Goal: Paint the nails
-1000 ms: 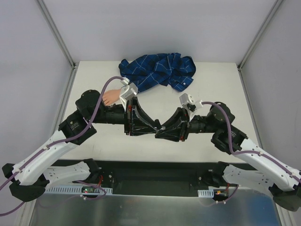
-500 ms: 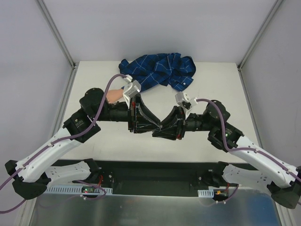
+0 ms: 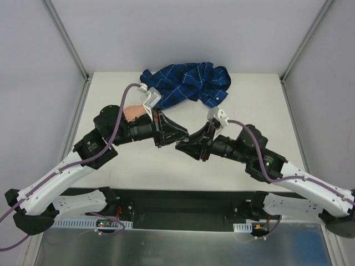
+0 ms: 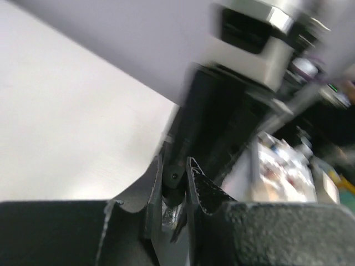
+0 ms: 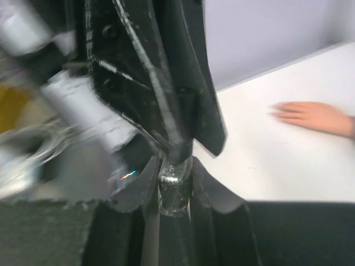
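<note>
My two grippers meet tip to tip above the table's middle. My right gripper (image 5: 175, 166) (image 3: 181, 145) is shut on a small dark glittery bottle (image 5: 175, 191), held upright between its pads. My left gripper (image 4: 175, 166) (image 3: 183, 136) comes at the bottle's top and is shut on a small black cap (image 4: 169, 213). The peach dummy hand (image 5: 313, 117) (image 3: 131, 112) lies flat on the table behind the left arm, which partly covers it from above. Its blue checked sleeve (image 3: 186, 82) is bunched at the back. The nails are too small and blurred to make out.
White walls with metal corner posts (image 3: 66, 39) close in the table on three sides. The arms' bases and a black rail (image 3: 177, 208) run along the near edge. Bare white tabletop (image 3: 166, 172) lies in front of the grippers.
Both grippers have moved away from the near edge, still tip to tip. The right arm has moved slightly left, and the left wrist has turned toward the back.
</note>
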### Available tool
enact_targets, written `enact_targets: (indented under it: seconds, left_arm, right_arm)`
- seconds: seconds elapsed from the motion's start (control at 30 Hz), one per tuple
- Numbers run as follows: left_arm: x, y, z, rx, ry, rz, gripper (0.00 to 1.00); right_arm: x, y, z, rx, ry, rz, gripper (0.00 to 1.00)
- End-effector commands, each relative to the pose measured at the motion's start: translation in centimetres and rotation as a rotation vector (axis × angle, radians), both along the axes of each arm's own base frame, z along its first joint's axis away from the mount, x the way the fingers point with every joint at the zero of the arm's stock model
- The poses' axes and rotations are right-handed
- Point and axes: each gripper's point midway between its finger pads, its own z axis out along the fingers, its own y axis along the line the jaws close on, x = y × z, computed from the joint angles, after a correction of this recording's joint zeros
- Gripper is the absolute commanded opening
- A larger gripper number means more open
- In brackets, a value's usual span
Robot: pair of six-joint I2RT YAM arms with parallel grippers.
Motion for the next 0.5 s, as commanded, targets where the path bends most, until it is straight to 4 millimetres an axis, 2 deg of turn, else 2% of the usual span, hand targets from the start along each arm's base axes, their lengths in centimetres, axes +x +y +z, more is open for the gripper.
enact_targets:
  seconds: [0.0, 0.03, 0.07, 0.1, 0.13, 0.2, 0.3, 0.43, 0.47]
  left_arm:
    - [7.1, 3.0, -2.4, 0.07, 0.301, 0.532, 0.0]
    - [8.1, 4.2, -4.4, 0.149, 0.355, 0.643, 0.0]
    - [8.8, 3.9, -4.5, 0.153, 0.41, 0.695, 0.0]
    - [9.0, 3.7, -4.9, 0.165, 0.432, 0.712, 0.0]
    - [9.2, 3.4, -5.2, 0.17, 0.453, 0.719, 0.0]
    - [9.7, 2.7, -4.9, 0.167, 0.479, 0.729, 0.0]
    - [10.1, 2.7, -4.5, 0.15, 0.499, 0.753, 0.0]
    - [9.9, 2.0, -3.7, 0.153, 0.48, 0.712, 0.0]
    - [9.8, 1.9, -3.1, 0.156, 0.45, 0.69, 0.07]
  right_arm:
    - [7.9, -4.6, 1.2, -0.245, -0.404, -0.826, 0.0]
    - [8.8, -5.6, 2.4, -0.235, -0.403, -0.978, 0.0]
    - [8.6, -4.8, 2.4, -0.251, -0.428, -0.989, 0.0]
    - [9.0, -3.2, 1.4, -0.298, -0.463, -0.997, 0.0]
    - [9.2, -2.8, 2.4, -0.291, -0.472, -1.012, 0.0]
    - [9.5, -1.5, 2.1, -0.323, -0.504, -1.018, 0.0]
    - [9.1, -0.2, 2.7, -0.29, -0.526, -0.957, 0.0]
    - [7.8, 1.2, 2.8, -0.248, -0.533, -0.801, 0.0]
    - [7.8, 1.3, 2.6, -0.226, -0.49, -0.769, 0.0]
